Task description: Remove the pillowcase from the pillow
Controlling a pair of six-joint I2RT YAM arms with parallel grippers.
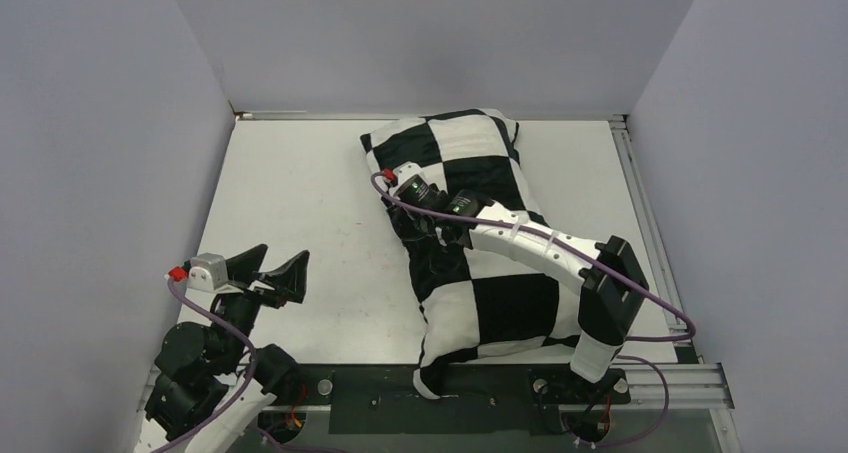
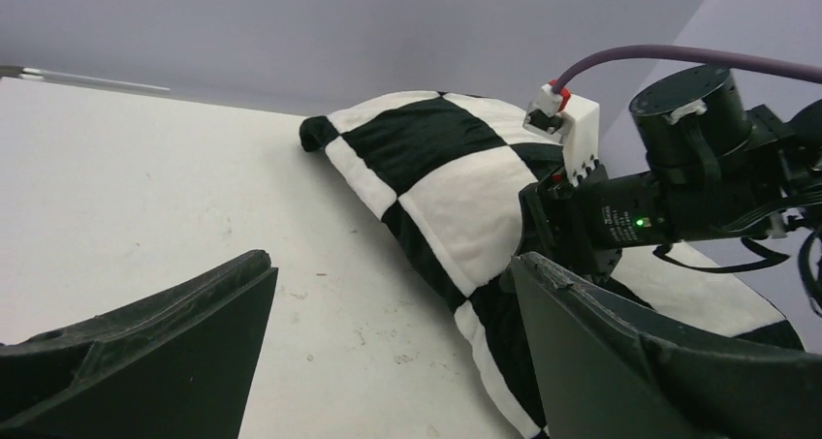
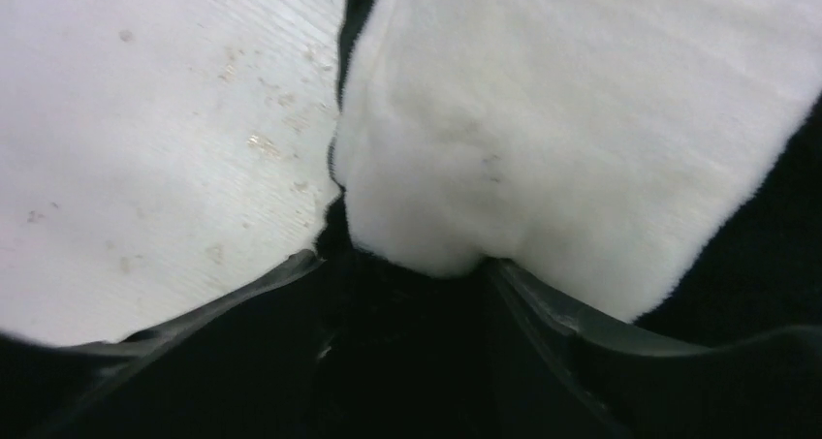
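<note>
The black-and-white checkered pillowcase [image 1: 510, 303] lies lengthwise on the right half of the white table [image 1: 300, 193], stuffed full; the plain white pillow is hidden inside it. My right gripper [image 1: 420, 235] reaches across the case to its left edge. In the right wrist view the gripper [image 3: 402, 265] has its jaws pressed into the fabric [image 3: 543, 119], with a dark fold bunched between them. My left gripper [image 1: 270, 268] is open and empty over bare table at the near left. In the left wrist view the left gripper [image 2: 388, 265] faces the pillowcase [image 2: 436, 158].
Grey walls enclose the table on the left, back and right. A metal rail [image 1: 640, 213] runs along the right edge. The dark mounting strip [image 1: 400, 388] spans the near edge, and the pillowcase's near corner overhangs it.
</note>
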